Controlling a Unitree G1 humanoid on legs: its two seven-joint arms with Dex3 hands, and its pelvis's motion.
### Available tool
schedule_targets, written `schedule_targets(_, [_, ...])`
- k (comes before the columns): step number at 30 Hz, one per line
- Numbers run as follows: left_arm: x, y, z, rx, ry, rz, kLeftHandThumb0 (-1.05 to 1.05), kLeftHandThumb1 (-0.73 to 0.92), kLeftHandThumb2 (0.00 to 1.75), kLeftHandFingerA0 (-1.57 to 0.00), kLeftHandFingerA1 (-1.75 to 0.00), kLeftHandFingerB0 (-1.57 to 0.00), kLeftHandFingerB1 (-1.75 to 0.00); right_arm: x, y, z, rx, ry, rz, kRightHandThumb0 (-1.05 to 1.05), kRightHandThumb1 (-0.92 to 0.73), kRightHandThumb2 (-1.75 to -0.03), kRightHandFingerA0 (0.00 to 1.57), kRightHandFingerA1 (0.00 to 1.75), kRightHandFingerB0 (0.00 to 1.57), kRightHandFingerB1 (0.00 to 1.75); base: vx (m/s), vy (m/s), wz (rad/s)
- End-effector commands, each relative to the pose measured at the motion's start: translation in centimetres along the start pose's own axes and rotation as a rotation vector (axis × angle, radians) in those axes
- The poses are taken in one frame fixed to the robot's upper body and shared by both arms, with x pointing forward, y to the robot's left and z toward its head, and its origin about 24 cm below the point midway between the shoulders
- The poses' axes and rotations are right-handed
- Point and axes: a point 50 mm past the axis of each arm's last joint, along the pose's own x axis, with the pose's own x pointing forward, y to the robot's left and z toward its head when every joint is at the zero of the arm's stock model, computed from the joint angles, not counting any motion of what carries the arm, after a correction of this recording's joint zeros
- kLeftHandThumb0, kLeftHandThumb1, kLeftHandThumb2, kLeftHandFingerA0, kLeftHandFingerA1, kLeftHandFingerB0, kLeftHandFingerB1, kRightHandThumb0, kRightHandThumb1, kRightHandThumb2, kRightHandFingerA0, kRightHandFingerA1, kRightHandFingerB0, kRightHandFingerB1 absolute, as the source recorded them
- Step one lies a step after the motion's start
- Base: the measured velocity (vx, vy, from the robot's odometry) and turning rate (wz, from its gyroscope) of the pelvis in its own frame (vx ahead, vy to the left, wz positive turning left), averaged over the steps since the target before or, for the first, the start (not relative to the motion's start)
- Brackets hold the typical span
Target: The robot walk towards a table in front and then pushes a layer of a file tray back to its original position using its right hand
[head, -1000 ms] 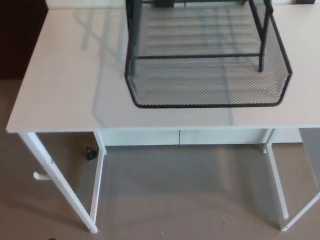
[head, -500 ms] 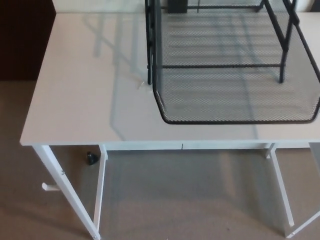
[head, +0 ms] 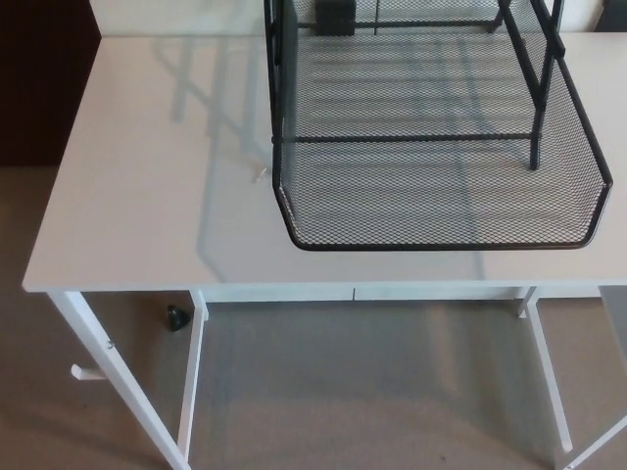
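Desk [head: 147, 196]: white top filling most of the head view, with its near edge running across the lower middle of the picture and its left edge slanting up toward the far corner.
File tray [head: 431, 59]: black wire mesh, standing on the right half of the desk; its upper part is cut off by the top of the picture.
Pulled-out layer [head: 441, 196]: the lowest mesh layer juts toward the camera past the black uprights of the frame; its rounded front rim lies just inside the desk's near edge, still over the top.
Right side of layer: its right corner sits near the picture's right edge, with a narrow strip of desk showing beside it.
Open room: the whole left half of the desk is bare; only a thin band of desk separates the layer's front rim from the desk's near edge.
Under the desk: white legs [head: 191, 372] and a crossbar, carpeted floor [head: 372, 392], and a small dark object [head: 177, 317] on the floor near the left inner leg.
Robot hand, left: not visible in this view.
Robot hand, right: not visible either, so I cannot tell how its fingers stand.
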Motion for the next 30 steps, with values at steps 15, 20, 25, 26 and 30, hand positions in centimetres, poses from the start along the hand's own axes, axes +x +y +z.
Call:
schedule_targets(15, [0.5, 3.0, 0.9, 0.0, 0.025, 0.012, -0.17, 0.61, 0.6, -0.22, -0.37, -0.2, -0.33, -4.2, 2.6, 4.9, 0.015, -0.383, 0.062, 0.19, -0.68, -0.99, 0.4, 0.63, 0.19, 0.54, 0.0, 0.0, 0.0])
schedule_targets(20, [0.4, 2.9, 0.8, 0.001, 0.026, 0.016, -0.17, 0.61, 0.6, -0.25, -0.38, -0.21, -0.34, -6.1, 2.7, 7.4, 0.047, -0.494, 0.084, 0.18, -0.67, -0.99, 0.43, 0.65, 0.21, 0.55, 0.0, 0.0, 0.0])
schedule_targets(25, [0.4, 2.9, 0.6, 0.012, 0.029, 0.01, -0.17, 0.62, 0.6, -0.24, -0.38, -0.2, -0.34, -8.5, 2.9, 10.6, 0.049, -0.642, 0.114, 0.19, -0.87, -0.65, 0.48, 0.63, 0.28, 0.56, 0.0, 0.0, 0.0])
schedule_targets(26, [0.4, 2.9, 0.6, 0.013, 0.029, 0.009, -0.17, 0.62, 0.6, -0.24, -0.38, -0.2, -0.34, -9.2, 2.9, 11.5, 0.053, -0.68, 0.126, 0.16, -0.87, -0.65, 0.49, 0.64, 0.28, 0.56, 0.0, 0.0, 0.0])
schedule_targets(30, [0.4, 2.9, 0.6, 0.006, 0.034, 0.014, -0.17, 0.61, 0.6, -0.24, -0.38, -0.2, -0.34, -11.6, 3.1, 14.4, 0.008, -0.81, 0.134, 0.15, -0.79, -0.71, 0.5, 0.67, 0.3, 0.6, 0.0, 0.0, 0.0])
